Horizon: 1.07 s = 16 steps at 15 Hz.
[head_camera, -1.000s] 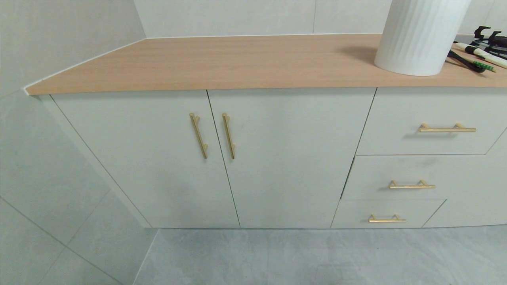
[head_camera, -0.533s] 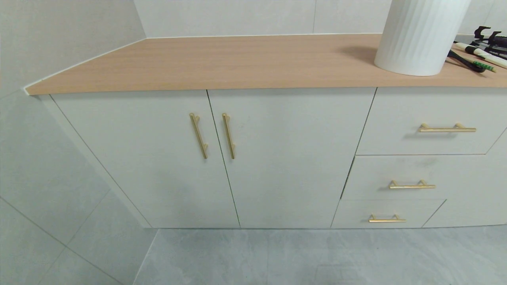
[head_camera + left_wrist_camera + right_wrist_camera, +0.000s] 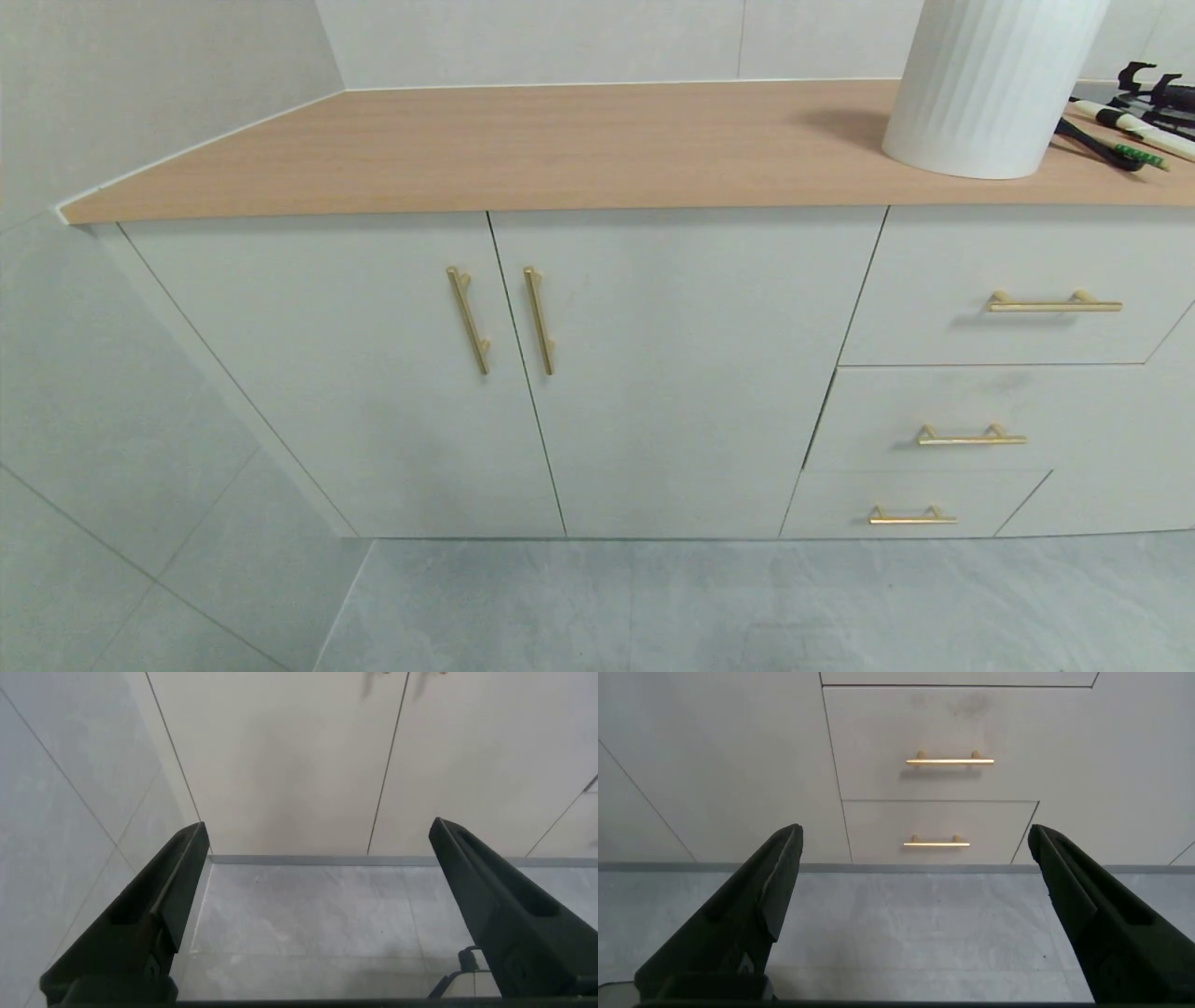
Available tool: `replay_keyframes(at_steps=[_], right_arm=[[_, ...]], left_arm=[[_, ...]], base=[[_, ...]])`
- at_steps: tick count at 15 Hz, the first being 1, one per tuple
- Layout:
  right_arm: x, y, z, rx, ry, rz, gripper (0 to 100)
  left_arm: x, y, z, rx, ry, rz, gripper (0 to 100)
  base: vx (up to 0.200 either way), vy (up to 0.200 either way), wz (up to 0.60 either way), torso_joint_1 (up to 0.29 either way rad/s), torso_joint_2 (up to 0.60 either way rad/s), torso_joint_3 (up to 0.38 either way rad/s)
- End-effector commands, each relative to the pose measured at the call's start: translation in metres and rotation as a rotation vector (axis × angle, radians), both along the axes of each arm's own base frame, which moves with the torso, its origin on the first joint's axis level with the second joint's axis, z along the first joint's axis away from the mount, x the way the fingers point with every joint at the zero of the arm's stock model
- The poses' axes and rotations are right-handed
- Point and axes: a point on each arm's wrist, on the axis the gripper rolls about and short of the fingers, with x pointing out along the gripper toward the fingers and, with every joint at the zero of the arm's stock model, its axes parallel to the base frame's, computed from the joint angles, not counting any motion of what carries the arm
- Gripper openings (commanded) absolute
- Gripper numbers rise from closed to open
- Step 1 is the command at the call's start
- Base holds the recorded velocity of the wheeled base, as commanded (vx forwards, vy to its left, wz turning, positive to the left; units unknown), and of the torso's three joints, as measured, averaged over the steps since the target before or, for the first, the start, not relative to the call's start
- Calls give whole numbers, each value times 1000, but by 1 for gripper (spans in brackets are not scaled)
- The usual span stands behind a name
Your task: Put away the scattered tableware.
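Note:
Several utensils [image 3: 1120,135] with black, white and green handles lie on the wooden countertop [image 3: 523,149] at the far right, beside a tall white ribbed container [image 3: 990,84]. My left gripper [image 3: 318,840] hangs low and open over the floor in front of the cabinet doors, nothing between its fingers. My right gripper [image 3: 915,849] is open too, low before the lower drawers, empty.
White cabinet below the counter has two doors with upright gold handles [image 3: 504,320] and three drawers with gold bar handles [image 3: 1053,302] on the right. Tiled wall runs along the left; grey tiled floor [image 3: 653,607] lies in front.

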Motion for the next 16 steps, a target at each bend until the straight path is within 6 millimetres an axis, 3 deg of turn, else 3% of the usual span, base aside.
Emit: replay_keyframes(at_steps=[1, 14, 16], right_arm=[[0, 0, 0, 0, 1, 0, 100], [0, 0, 0, -1, 1, 0, 100], [0, 0, 0, 0, 1, 0, 100]], left_arm=[[0, 0, 0, 0, 2, 1, 100], [0, 0, 0, -3, 0, 1, 100], [0, 0, 0, -3, 0, 1, 100]], base=[[0, -200, 0, 2, 2, 2], [0, -200, 0, 3, 2, 2], [0, 0, 0, 0, 0, 0]])
